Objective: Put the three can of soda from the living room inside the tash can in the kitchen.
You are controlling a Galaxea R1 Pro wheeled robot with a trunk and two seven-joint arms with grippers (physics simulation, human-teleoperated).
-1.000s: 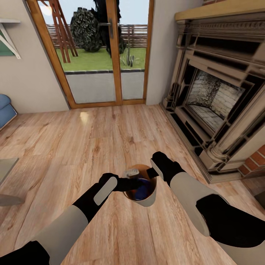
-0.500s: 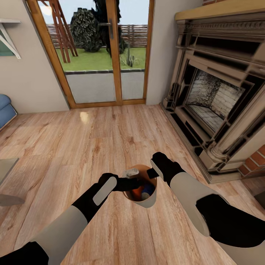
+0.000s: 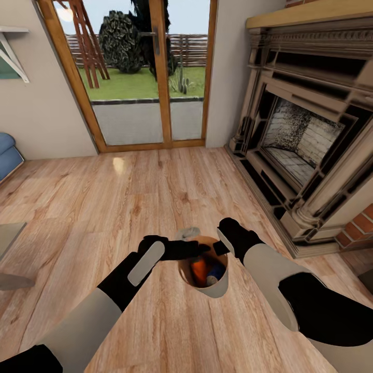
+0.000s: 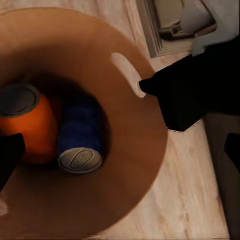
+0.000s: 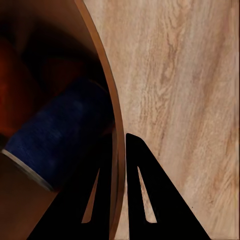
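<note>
Held above the warm wood-plank floor (image 3: 129, 207) of the living room: small round tapered bin (image 3: 216, 288), grey-tan outside, brown inside. Right gripper (image 5: 119, 150) pinched on its rim, one dark finger inside the wall, one outside. Inside the bin, lying side by side and touching: an orange soda can (image 4: 30, 125) with a grey metal top and a dark blue soda can (image 4: 79, 135), its grey end turned toward the left wrist camera. Both visible in the head view too, the orange can (image 3: 199, 268) partly covered by the left gripper (image 3: 194, 249), which reaches over the rim. The left fingers are spread wide open; a dark tip cut off at each side edge of the left wrist view. A grey rounded shape (image 3: 187, 233) just beyond the left gripper, too hidden to name. Third can not made out with certainty. Carved dark fireplace surround (image 3: 311, 129) close on the right; wood-framed glass doors (image 3: 137, 72) ahead, with open floor between. Blue cushion edge (image 3: 8, 153) cut off at far left.
</note>
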